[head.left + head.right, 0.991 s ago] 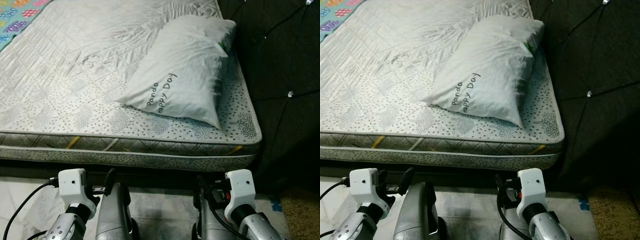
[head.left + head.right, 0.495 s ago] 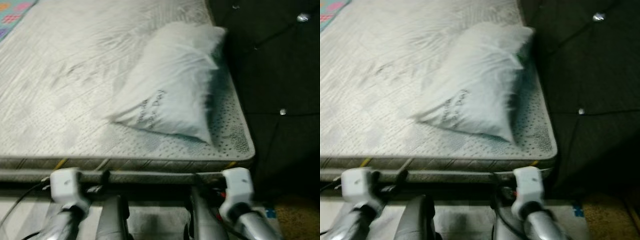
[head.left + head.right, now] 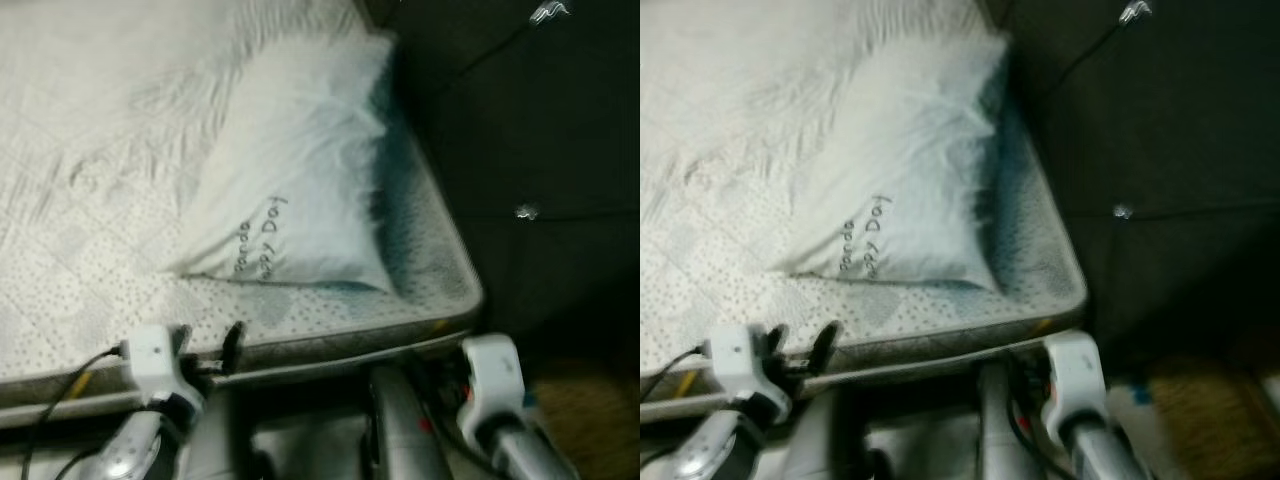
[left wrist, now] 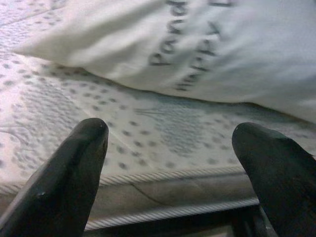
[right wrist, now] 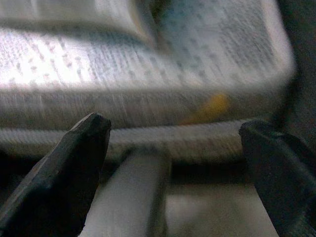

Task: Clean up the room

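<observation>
Both jaws stand wide apart and hold nothing. In the left wrist view, the left gripper faces the corded edge of the grey dotted quilted mattress, with the white pillow lying beyond it, printed "Panda Happy Day". In the right wrist view, the right gripper faces the mattress side, blurred. In the eye view, the pillow lies near the mattress corner, beside the dark tufted headboard.

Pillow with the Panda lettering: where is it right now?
The pillow lies on the mattress, near its corner by the dark headboard, ahead of both grippers.
</observation>
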Robot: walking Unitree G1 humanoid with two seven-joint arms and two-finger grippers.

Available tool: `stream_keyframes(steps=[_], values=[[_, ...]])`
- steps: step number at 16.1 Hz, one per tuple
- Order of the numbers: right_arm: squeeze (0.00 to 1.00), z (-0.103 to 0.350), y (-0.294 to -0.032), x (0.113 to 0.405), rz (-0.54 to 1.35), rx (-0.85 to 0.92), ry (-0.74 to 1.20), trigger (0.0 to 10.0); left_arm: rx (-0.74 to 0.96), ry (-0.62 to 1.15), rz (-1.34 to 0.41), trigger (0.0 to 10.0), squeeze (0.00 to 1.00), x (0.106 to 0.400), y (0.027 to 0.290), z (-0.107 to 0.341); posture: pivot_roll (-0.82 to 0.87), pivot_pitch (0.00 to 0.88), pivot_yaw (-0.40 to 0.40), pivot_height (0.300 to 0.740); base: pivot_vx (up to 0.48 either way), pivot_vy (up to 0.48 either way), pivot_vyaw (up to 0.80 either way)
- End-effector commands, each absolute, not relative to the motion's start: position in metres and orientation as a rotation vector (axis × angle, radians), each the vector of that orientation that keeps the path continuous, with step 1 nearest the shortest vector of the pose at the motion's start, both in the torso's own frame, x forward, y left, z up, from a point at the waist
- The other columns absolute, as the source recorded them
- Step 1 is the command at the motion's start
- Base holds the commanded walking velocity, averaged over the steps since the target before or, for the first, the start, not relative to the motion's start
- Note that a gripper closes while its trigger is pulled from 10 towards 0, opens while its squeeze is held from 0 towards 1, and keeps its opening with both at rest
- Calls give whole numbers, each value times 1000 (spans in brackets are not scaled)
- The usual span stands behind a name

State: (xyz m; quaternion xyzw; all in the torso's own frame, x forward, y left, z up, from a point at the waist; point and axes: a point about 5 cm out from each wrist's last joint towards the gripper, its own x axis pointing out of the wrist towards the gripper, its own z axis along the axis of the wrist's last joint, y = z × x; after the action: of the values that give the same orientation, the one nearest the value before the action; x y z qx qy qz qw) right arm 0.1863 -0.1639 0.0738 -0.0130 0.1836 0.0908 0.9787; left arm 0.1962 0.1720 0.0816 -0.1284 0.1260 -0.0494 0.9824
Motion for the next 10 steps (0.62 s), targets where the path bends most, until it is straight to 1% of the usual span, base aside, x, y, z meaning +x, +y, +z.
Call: stream_keyframes(steps=[1, 10], values=[[0, 77, -154, 187, 221, -3, 355, 10000, -235, 303, -40, 10000, 0, 186, 187, 73, -91, 210, 57, 565, 0, 0, 0], [0, 77, -153, 186, 225, -6, 357, 10000, -236, 305, -43, 10000, 0, 185, 186, 73, -93, 212, 56, 565, 0, 0, 0]])
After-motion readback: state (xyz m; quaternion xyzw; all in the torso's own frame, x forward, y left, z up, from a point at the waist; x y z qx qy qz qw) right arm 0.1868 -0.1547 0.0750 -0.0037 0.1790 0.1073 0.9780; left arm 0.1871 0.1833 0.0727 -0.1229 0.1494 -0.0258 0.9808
